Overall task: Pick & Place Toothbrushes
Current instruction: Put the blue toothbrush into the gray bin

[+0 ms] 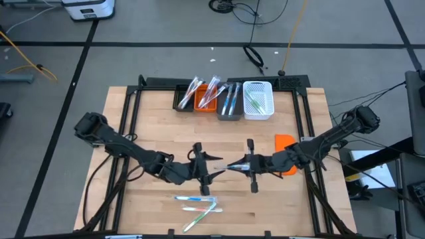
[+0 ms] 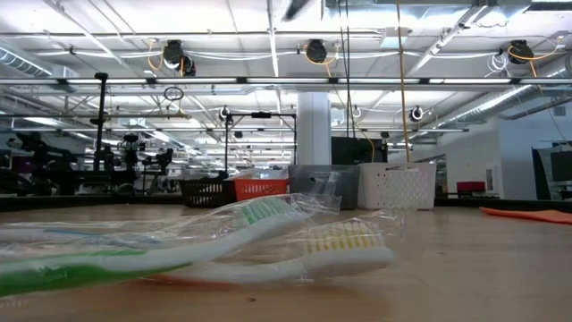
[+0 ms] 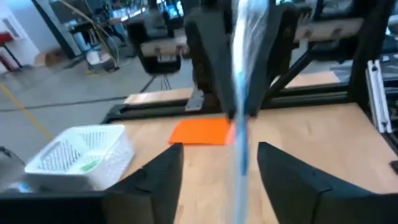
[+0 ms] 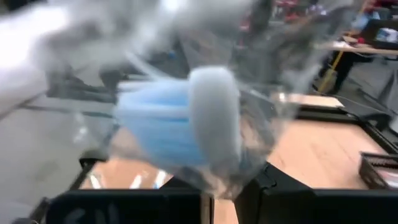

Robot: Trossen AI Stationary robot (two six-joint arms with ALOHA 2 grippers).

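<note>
A blue toothbrush (image 3: 244, 93) in a clear wrapper is held above the table's middle, its head (image 4: 186, 124) looming large in the right wrist view. My right gripper (image 1: 234, 166) is shut on it, coming from the table's right. Facing it from the left, my left gripper (image 3: 221, 180) is open. Its fingers stand on either side of the brush's handle without touching it. Other wrapped toothbrushes (image 1: 199, 204) lie flat on the table's near part. My right gripper pinches the wrapped toothbrush between its two fingers about halfway along its length (image 3: 239, 119). The fingers come level from the table's right. The brush is lifted clear, with its handle reaching toward my left gripper.
Along the far edge stand a black bin (image 1: 184, 98), an orange bin (image 1: 206, 101), a grey bin (image 1: 230, 103) and a white basket (image 1: 257, 101), each with toothbrushes inside. A flat orange block (image 1: 285, 142) lies right of centre, beside the right arm.
</note>
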